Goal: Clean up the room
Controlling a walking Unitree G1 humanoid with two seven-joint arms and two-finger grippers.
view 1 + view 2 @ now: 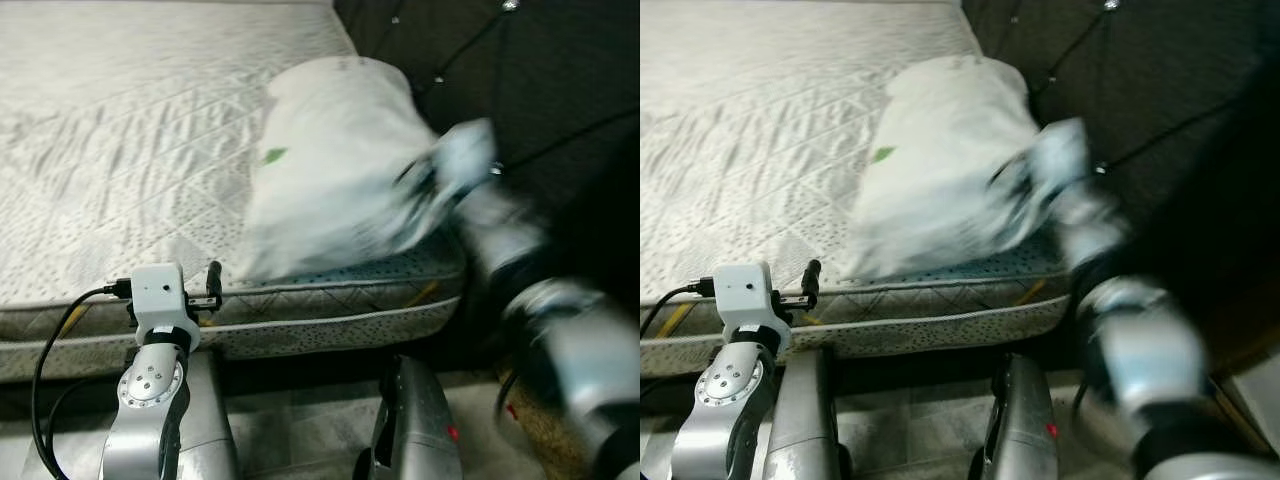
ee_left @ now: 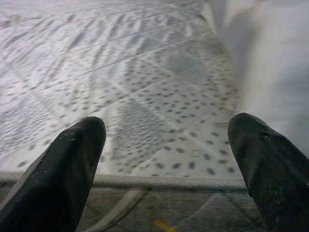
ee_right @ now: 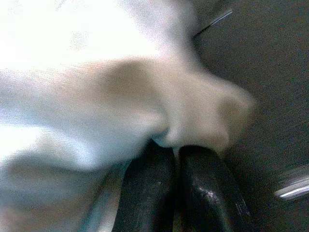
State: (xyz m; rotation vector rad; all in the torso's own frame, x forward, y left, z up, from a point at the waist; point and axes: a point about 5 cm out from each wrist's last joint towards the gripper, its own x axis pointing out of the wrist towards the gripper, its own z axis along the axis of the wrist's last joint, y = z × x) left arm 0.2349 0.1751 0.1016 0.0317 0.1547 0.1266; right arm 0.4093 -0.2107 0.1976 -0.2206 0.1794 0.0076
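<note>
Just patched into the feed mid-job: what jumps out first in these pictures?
The big white pillow on the mattress corner by the dark tufted headboard, motion-blurred, with the right gripper shut on a bunched corner of it. Next, the pale quilted mattress stretching away to the robot's left. The left gripper sits at the mattress's near edge, jaws open, holding nothing.

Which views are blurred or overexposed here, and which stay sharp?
Eye views: right arm and pillow smeared by motion, mattress sharp. Left wrist view: crisp, left tool open over the mattress edge. Right wrist view: soft, pillow blown out white at the top, right tool pinching its corner.
</note>
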